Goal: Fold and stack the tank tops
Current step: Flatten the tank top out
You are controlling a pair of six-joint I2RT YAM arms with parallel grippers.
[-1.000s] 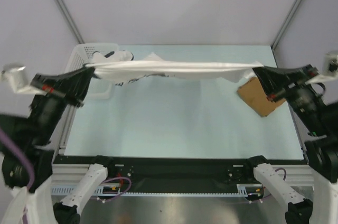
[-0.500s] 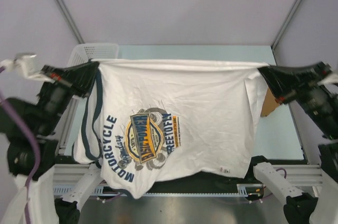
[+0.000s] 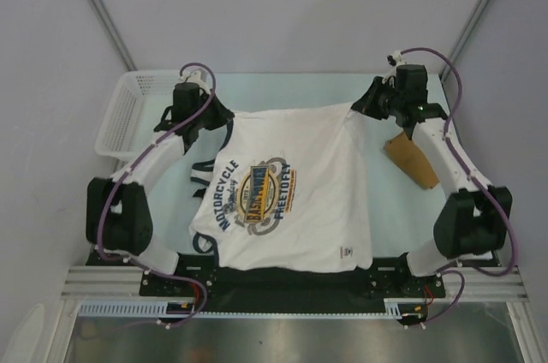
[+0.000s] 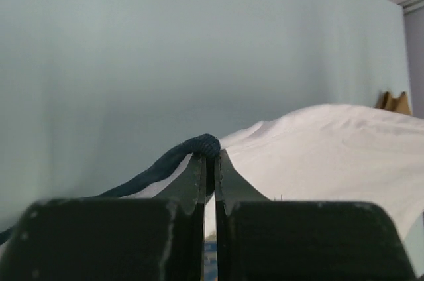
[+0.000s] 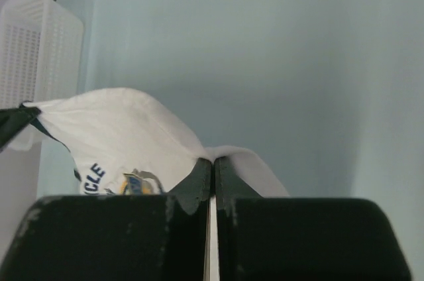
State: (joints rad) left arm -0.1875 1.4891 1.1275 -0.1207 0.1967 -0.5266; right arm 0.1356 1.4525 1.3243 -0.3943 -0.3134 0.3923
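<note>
The white tank top (image 3: 282, 200) is coming down spread print-up onto the table (image 3: 291, 89). Its far corners are clamped, a navy-trimmed edge in the clenched left gripper (image 4: 210, 157) and a white corner in the clenched right gripper (image 5: 213, 160). Half a second ago it hung stretched between raised arms; now both grippers are moving lower over the table, with the tan-brown tank top (image 3: 413, 160) just right.
</note>
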